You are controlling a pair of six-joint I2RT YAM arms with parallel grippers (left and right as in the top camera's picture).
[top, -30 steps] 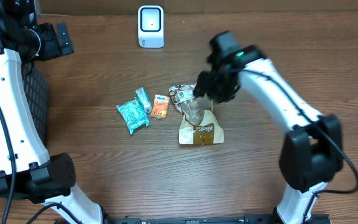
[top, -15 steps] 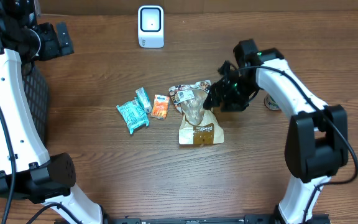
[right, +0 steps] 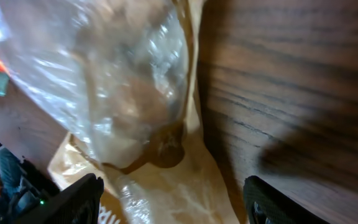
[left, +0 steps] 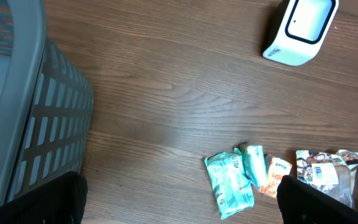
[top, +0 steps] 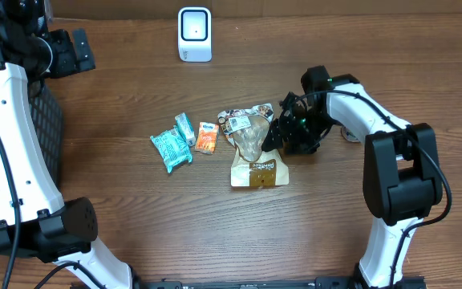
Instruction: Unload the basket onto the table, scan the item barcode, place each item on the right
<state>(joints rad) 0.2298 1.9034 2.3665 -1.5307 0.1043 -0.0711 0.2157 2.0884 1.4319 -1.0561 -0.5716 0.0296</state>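
Evidently, the likeliest failure is a poor grip on the snack bag [top: 256, 160], which is lying flat on the desk [top: 135, 217] just beside the right claw [top: 281, 135]. That claw is seen spread, with the crinkled clear film and the brown printed edge lying between and beneath its fingers and nothing pinched. If only loose film is caught when it closes, the slick plastic could be pulled free, or the bag could sag and fold so that its label is hidden from the scanner [top: 194, 34], which stands well apart at the far edge. A low, sideways approach could also push the bag into the small packets [top: 184, 138] lying near it on the left. The bag's long axis is judged to run roughly from the far side of the desk toward the near side, slightly tilted; the clear end with a white label is pointed toward the scanner's side, and the brown printed end toward the robot. The left claw [left: 179, 193] is held spread wide, far off near the basket, with nothing in it.
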